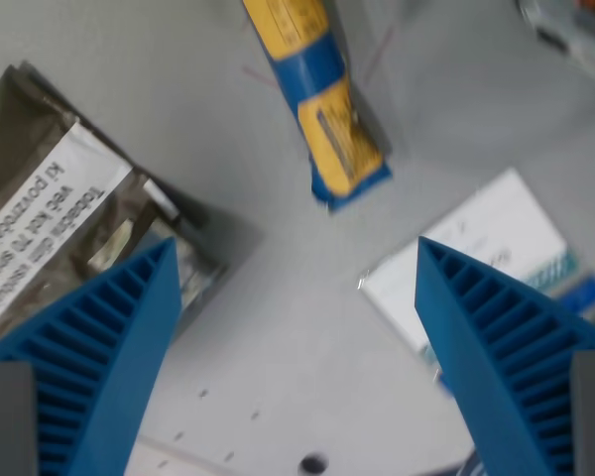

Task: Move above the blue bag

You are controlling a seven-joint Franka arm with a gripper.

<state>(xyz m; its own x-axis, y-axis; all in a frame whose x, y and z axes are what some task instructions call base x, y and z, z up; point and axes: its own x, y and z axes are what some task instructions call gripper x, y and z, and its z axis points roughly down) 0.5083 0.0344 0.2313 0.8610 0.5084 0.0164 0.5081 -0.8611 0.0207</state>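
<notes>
A yellow and blue bag (317,94) lies on the grey table at the top middle of the wrist view, running from the top edge down to a blue sealed end. My gripper (296,260) hangs open above the table, its two blue ribbed fingers (109,357) wide apart with nothing between them. The bag's lower end sits just beyond the gap between the fingertips.
A dark foil packet with a white label (69,213) lies at the wrist view's left, partly under the left finger. A white box with blue print (486,248) lies at the right, under the right finger. Another object (575,30) shows at the top right corner.
</notes>
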